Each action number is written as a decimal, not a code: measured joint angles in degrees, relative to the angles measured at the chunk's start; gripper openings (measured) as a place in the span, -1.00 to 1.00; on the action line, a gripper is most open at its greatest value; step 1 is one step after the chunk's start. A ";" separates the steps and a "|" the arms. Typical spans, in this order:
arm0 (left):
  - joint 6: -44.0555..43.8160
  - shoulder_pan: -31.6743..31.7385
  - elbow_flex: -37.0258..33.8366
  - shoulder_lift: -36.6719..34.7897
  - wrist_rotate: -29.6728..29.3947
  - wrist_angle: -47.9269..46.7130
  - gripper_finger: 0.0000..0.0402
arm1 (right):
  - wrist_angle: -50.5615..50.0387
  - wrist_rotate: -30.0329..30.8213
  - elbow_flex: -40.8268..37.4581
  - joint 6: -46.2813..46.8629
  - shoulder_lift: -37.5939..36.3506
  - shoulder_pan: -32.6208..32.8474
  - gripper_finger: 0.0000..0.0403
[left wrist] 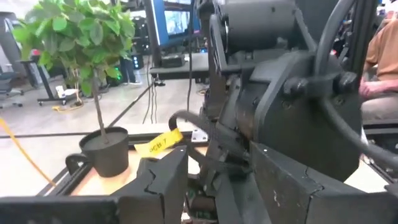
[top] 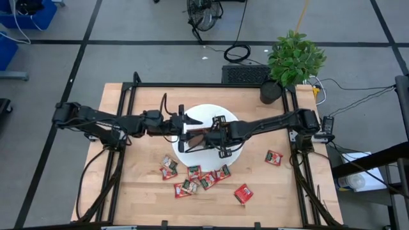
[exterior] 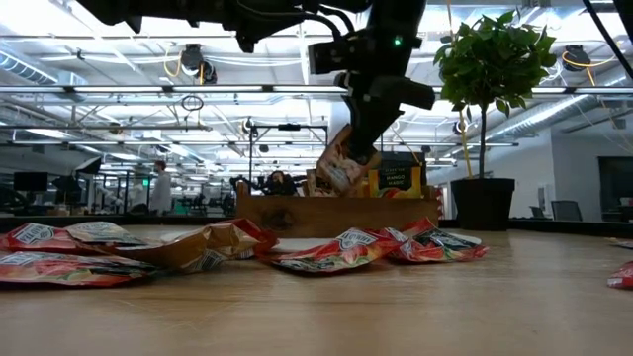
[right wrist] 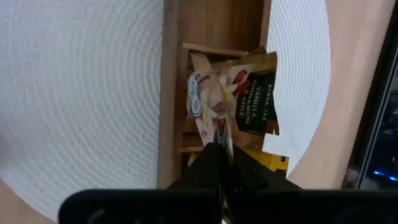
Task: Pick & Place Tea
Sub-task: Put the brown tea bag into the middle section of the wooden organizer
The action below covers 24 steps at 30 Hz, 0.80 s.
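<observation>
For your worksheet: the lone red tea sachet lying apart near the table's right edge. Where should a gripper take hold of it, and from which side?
The lone red sachet lies flat on the wooden table, clear of others. Probably come straight down from above and pinch across one raised edge or corner, since its flat faces offer nothing to grasp.

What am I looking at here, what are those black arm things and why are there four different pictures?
These are two robot arms at a wooden table, each ending in a two-finger gripper. One picture looks straight down from above, one looks level across the tabletop, and two come from cameras on the arms' wrists. On the table lies a round white mat with a wooden tray on it, and red tea sachets are scattered nearby. The right gripper is shut on a tea sachet, holding it over the tray, where other sachets already stand. The left gripper waits close beside it. A potted plant stands at the table's corner.
</observation>
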 joint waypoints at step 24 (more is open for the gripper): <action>0.03 -0.72 0.00 -4.02 0.78 -1.94 -0.09 | 1.89 -7.29 -1.58 -0.10 -0.04 -2.78 -1.00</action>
